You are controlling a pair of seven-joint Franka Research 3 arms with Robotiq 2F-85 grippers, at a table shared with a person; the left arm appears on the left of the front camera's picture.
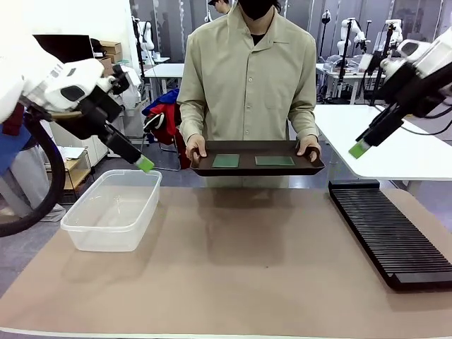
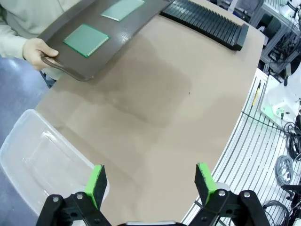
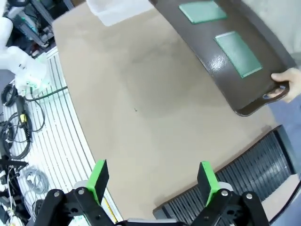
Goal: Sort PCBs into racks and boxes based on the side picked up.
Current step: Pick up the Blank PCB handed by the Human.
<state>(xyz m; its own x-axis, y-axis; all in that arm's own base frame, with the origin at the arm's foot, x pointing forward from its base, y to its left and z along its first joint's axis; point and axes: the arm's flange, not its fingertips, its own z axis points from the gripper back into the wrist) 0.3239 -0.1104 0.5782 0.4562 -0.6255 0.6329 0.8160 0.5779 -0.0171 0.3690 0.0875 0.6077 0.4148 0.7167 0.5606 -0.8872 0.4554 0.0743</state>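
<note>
Pre-pick: my left claw point(image 2: 149, 181) and right claw point(image 3: 153, 181) both released, empty. 2 PCBs point(image 1: 226, 161) on person's tray point(image 1: 247, 162). Next, likely: reach 1, noting its upward side.

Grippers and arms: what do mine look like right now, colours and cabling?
Both arms are white: left arm, right arm. Each ends in a black two-finger gripper with bright green pads: left gripper, right gripper. A thick black cable loops beneath the left arm.
</note>
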